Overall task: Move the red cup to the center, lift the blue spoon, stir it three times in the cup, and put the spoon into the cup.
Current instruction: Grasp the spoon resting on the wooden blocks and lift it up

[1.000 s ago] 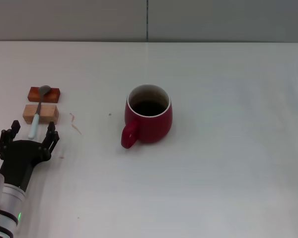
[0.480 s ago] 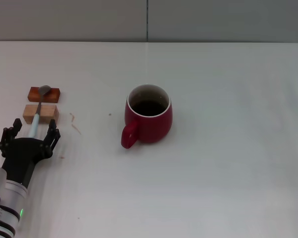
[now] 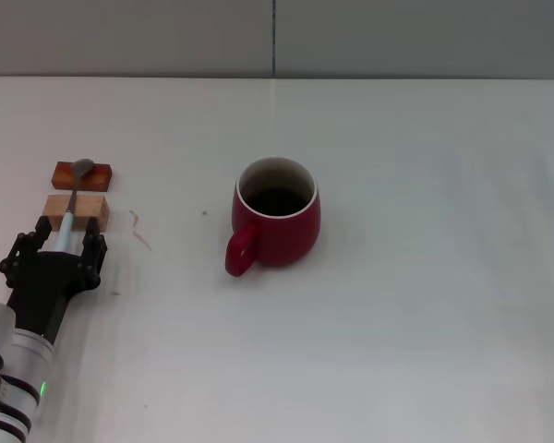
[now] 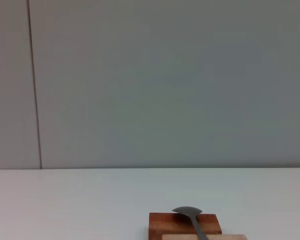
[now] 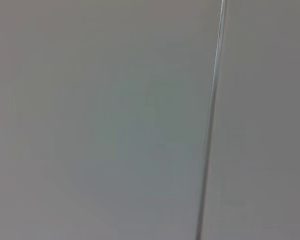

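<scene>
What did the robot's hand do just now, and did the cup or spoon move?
The left gripper slid forward along the table toward the blue spoon, so its open fingers now sit either side of the handle's end. It has not closed on it yet. The spoon stayed on its two wooden blocks, and the red cup stayed put.

Just ahead of our black, matt plastic-looking left gripper [image 3: 60, 247], the blue spoon [image 3: 67, 223] shows a smooth pale handle and a dull grey metal bowl, lying across a raw tan wooden block [image 3: 75, 208] and a reddish, stained-looking wooden block [image 3: 83, 174]. Well off to its right, the red cup [image 3: 275, 214] looks like glazed ceramic, smooth, with a faint sheen. We see all of these resting on a smooth, matt white table [image 3: 425, 305].
</scene>
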Action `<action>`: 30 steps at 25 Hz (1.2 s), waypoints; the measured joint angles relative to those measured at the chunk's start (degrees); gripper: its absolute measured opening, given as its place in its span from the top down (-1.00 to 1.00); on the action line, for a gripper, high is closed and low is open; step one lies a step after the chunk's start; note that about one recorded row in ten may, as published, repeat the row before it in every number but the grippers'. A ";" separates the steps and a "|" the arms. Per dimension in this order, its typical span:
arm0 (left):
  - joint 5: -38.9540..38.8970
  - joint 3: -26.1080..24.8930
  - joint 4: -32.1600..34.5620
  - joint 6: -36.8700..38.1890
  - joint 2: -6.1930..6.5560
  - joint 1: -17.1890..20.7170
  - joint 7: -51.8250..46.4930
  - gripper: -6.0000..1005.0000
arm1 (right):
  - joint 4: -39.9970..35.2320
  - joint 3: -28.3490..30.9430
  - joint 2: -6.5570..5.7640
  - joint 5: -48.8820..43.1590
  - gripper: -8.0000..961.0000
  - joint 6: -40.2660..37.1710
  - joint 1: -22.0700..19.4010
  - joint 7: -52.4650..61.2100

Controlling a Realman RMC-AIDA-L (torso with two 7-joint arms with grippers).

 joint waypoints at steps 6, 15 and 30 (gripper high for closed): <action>0.00 -0.11 0.07 0.20 0.07 0.00 0.00 -0.20 | 0.17 0.03 0.00 0.00 -0.59 0.00 0.00 0.00; 0.00 -0.21 0.53 0.08 0.08 0.21 0.00 -0.10 | 0.15 -0.25 0.00 0.00 -0.59 0.01 0.00 0.00; 0.00 -0.27 0.39 0.04 0.08 0.08 0.00 0.03 | 0.12 -0.35 0.00 0.00 -0.59 0.01 0.00 0.00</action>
